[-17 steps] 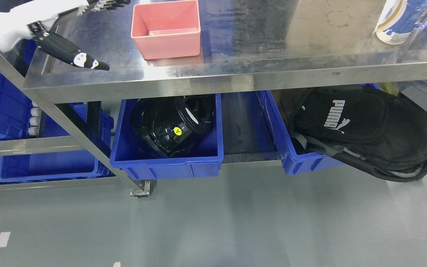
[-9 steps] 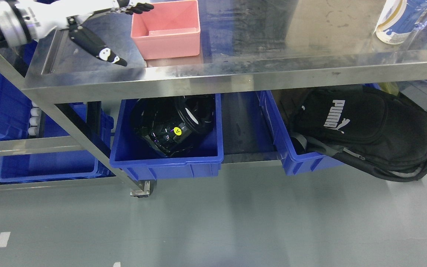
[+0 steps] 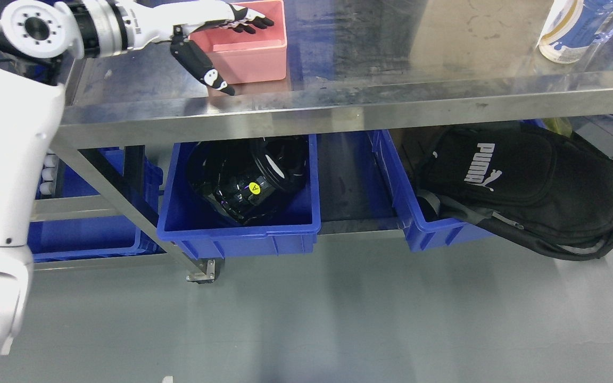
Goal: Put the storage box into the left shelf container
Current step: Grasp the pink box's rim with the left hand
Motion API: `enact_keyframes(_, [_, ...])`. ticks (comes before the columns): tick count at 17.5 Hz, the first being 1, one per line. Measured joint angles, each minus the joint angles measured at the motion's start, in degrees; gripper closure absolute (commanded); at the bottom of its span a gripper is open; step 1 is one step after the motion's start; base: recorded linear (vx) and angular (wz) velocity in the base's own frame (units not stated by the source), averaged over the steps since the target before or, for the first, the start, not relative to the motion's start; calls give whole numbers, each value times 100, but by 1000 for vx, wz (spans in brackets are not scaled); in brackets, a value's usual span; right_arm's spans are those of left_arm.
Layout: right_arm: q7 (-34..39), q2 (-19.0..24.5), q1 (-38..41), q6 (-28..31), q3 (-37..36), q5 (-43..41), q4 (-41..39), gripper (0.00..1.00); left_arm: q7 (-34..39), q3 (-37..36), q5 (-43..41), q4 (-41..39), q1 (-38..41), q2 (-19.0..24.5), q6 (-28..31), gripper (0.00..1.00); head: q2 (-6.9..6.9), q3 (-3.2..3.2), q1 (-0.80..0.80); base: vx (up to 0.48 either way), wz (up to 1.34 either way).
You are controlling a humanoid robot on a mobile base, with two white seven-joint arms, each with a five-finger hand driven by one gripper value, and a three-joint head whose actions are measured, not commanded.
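A long stainless-steel table [image 3: 370, 96] is spanning the view, and everything else is sitting in relation to it. Beneath its top, toward the right, a black fabric backpack with white lettering [image 3: 524, 186] is slumping out of a blue plastic bin [image 3: 418, 223]. Under the table's middle, another blue plastic shelf container [image 3: 242, 234] is holding a glossy black helmet-like object [image 3: 248, 178]. Past the table's left leg, a further blue plastic crate [image 3: 88, 239] is resting low on a neighbouring rack. The robot's white left arm [image 3: 3, 159] is rising along the table's left end and reaching across its top. On that top, near the front edge and left of centre, the pink rectangular plastic storage box [image 3: 256, 50] is standing upright. The left hand [image 3: 216, 26] is hovering at the box's left rim, black-tipped fingers [image 3: 253, 22] extending loosely over the open box, thumb angling down outside the left wall, gripping nothing.
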Motion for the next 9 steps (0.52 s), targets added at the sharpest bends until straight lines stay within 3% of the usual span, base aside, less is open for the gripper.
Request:
enact_keyframes(3, [-1,0,0,0,0,0,0,0,-11,-71,-199,401,-92,-255,-4,15,0,0,0,0,0])
enact_keyframes(5, [-1,0,0,0,0,0,0,0,-8,-101,-287,628,-131,-426,-13,23,0,0,0,1,95])
enact_keyframes(9, [-1,0,-1,0,0,0,0,0,4,-97,-389,983,-164,-712,-77,48,0,0,0,1,168])
